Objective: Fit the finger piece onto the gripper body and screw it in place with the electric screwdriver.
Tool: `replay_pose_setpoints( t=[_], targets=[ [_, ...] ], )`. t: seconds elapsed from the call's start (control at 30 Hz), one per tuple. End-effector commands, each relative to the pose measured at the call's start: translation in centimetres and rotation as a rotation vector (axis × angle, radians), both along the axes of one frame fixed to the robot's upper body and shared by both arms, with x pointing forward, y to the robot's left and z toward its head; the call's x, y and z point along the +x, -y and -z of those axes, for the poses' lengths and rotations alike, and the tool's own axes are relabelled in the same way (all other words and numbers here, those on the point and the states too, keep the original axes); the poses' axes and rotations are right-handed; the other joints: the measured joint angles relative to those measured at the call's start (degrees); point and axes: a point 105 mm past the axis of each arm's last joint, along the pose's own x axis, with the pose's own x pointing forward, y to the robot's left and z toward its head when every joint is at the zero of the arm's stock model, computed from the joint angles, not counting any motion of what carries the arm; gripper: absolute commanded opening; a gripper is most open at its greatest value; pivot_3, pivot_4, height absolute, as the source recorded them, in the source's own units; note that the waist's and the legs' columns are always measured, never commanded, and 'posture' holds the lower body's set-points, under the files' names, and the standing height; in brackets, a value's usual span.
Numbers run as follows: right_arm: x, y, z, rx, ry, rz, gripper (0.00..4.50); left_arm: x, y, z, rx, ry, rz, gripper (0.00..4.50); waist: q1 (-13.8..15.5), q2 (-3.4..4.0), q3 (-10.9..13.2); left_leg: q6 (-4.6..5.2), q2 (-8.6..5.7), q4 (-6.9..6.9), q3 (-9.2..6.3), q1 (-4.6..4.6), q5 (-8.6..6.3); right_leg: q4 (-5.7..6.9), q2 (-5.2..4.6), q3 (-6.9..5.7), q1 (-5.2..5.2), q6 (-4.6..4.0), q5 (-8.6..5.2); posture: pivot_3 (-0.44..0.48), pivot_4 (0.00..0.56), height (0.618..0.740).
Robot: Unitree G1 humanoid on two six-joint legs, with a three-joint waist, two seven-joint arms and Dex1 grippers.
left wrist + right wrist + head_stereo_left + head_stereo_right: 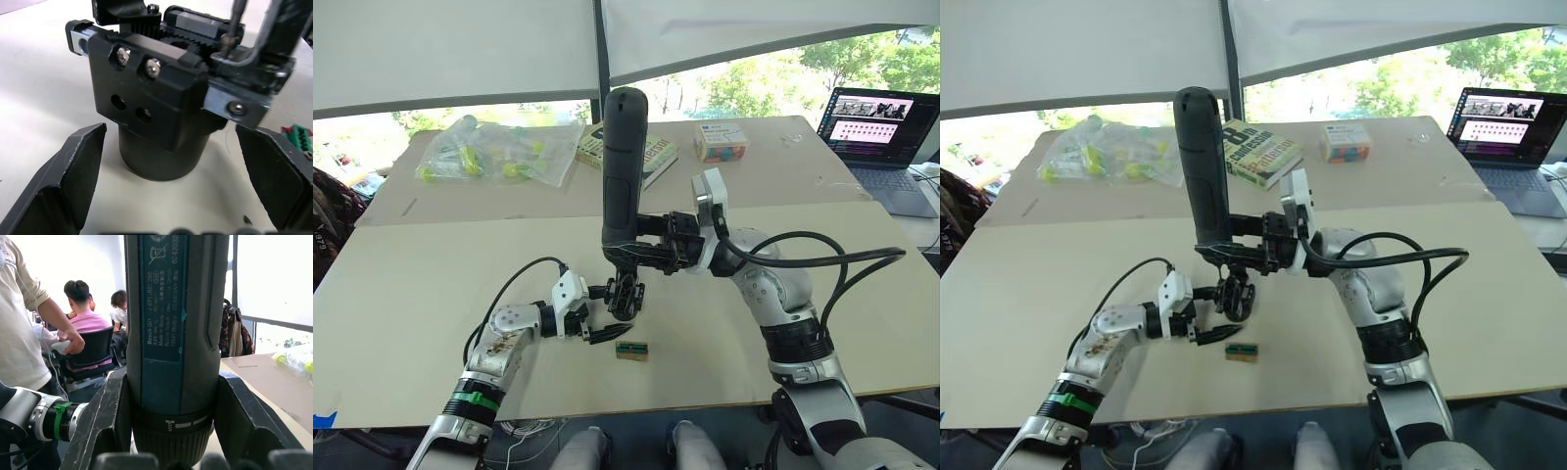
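Right pincer [658, 245]: clenched round the electric screwdriver [624, 176], held upright so its bit drops onto the gripper body [625, 297].
Left pincer [597, 328]: released, fingers flanking the gripper body's base on the desk [431, 284], likely bracing it.
Finger piece: cannot pick it out.
Screw seat: bit tip hard to make out.
Green connector [631, 350]: lies just beside.

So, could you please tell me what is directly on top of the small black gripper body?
The dark pen-shaped electric screwdriver stands upright over the black blocky gripper body, its thin metal bit reaching down; the bit's tip is hidden.
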Motion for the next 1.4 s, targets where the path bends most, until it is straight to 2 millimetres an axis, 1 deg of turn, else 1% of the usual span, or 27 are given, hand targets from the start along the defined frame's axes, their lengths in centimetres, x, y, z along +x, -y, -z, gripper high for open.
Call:
replay_pose_setpoints(
  t=[0.03,0.2,0.83,0.87,0.9,0.93,1.03,1.27,1.4],
  targets=[
    [-0.7,-0.2,-0.7,0.015,0.031,-0.018,1.91,0.5,0.3,-0.3,0.003,0.034,0.002,4.5,0.05,0.0,-0.01,0.0,0.0,0.0,0.0,0.01,0.0,0.0,0.0,0.0,0.01,0.0,0.0,0.0,0.15,0.74],
    [-0.7,-0.2,-0.6,0.015,0.032,-0.016,1.91,0.7,0.4,0.2,0.004,0.03,-0.003,4.5,0.11,0.0,-0.03,-0.01,0.0,0.0,0.0,0.03,0.01,0.02,0.0,0.0,0.02,-0.01,0.01,0.0,0.15,0.74],
    [-0.7,-0.1,-0.3,0.0,0.027,-0.009,1.91,0.6,0.8,1.9,0.011,-0.012,0.004,4.5,0.31,-0.02,-0.37,-0.03,0.0,0.03,0.0,0.18,0.03,0.06,0.0,0.0,0.19,-0.01,0.02,0.0,0.15,0.74],
    [-0.7,-0.1,-0.3,-0.001,0.027,-0.007,1.91,0.6,0.9,2.0,0.011,-0.014,0.003,4.07,0.31,-0.02,-0.37,-0.03,0.0,0.04,-0.01,0.2,0.03,0.06,0.0,0.0,0.2,-0.01,0.02,0.0,0.15,0.74],
    [-0.7,-0.1,-0.3,-0.002,0.028,-0.006,1.91,0.7,0.9,2.0,0.012,-0.015,0.002,3.96,0.32,-0.02,-0.37,-0.03,0.0,0.03,-0.01,0.2,0.03,0.07,0.0,0.0,0.2,-0.01,0.02,0.0,0.15,0.74],
    [-0.6,-0.1,-0.3,-0.003,0.028,-0.005,1.91,0.7,0.9,2.1,0.011,-0.016,0.002,3.7,0.32,-0.02,-0.37,-0.03,0.0,0.04,-0.01,0.21,0.03,0.07,0.0,0.0,0.21,-0.01,0.02,0.0,0.15,0.74],
    [-0.6,-0.1,-0.3,-0.004,0.029,-0.003,1.91,0.7,1.0,2.2,0.012,-0.02,0.003,2.38,0.41,-0.02,-0.42,-0.02,-0.01,0.04,0.0,0.28,0.03,0.06,0.0,0.0,0.29,-0.01,0.03,0.0,0.15,0.74],
    [-0.5,-0.1,-0.3,-0.006,0.031,-0.001,1.91,0.6,1.1,2.3,0.014,-0.029,0.008,2.33,0.41,-0.02,-0.43,0.01,0.0,0.03,-0.01,0.61,0.0,-0.05,0.0,-0.03,0.69,0.0,0.02,0.0,0.15,0.74],
    [-0.4,-0.1,-0.1,-0.016,0.028,0.006,1.91,0.4,1.1,2.4,0.019,-0.031,0.016,2.33,0.4,-0.02,-0.43,0.02,0.0,0.03,-0.01,0.63,-0.01,-0.05,0.0,-0.04,0.72,0.01,0.02,0.0,0.15,0.74]
  ],
)
